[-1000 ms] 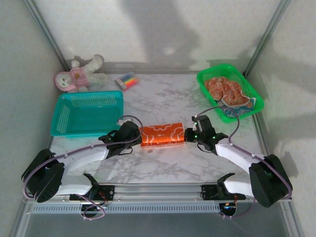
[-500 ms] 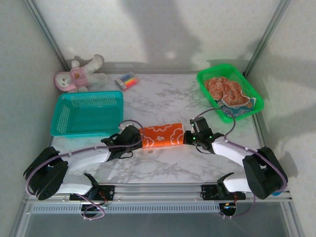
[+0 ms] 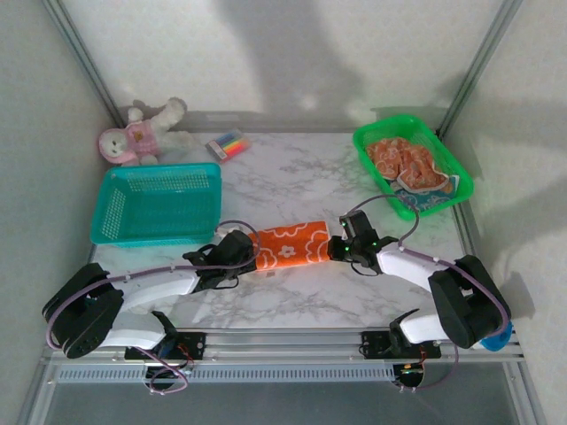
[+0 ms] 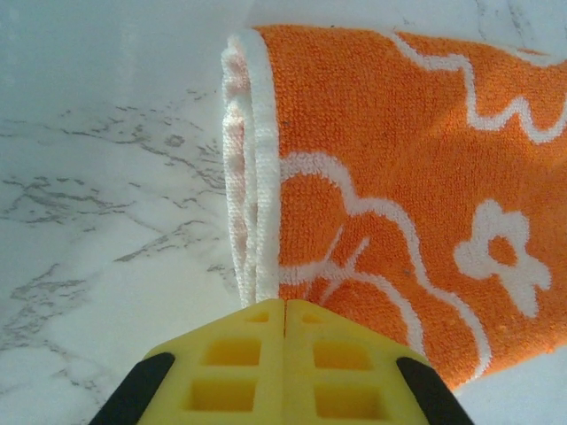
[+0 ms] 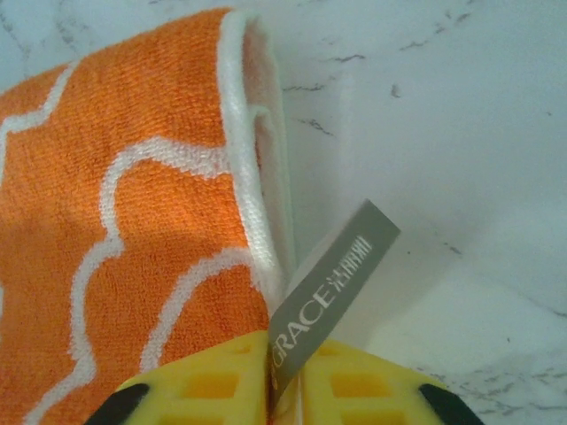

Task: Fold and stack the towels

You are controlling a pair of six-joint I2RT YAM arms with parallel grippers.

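An orange towel [image 3: 291, 246] with white scrolls and flowers lies folded into a long strip on the marble table [image 3: 292, 177]. It sits slightly toward the front and about midway across, stretched between the two grippers. At its left end, the left gripper [image 4: 283, 305] has its yellow fingers pressed flat together. The towel's white folded hem runs straight into their tips, pinched there. Just behind this arm, a teal basket [image 3: 158, 204] sits along the left edge of the table. At the towel's right end, a grey sewn-in label [image 5: 332, 288] sticks up at a slant. It reads "GRACE" in pale capitals, followed by smaller characters too fine to read. The label rises out of the thin slot between the yellow fingers of the right gripper [image 5: 285, 341]. These fingers stand almost together, and it cannot be told whether they are nipping the label or only flanking it. In the back right corner, a green basket [image 3: 372, 142] holds more towels [image 3: 403, 159], crumpled, in peach, orange and white.
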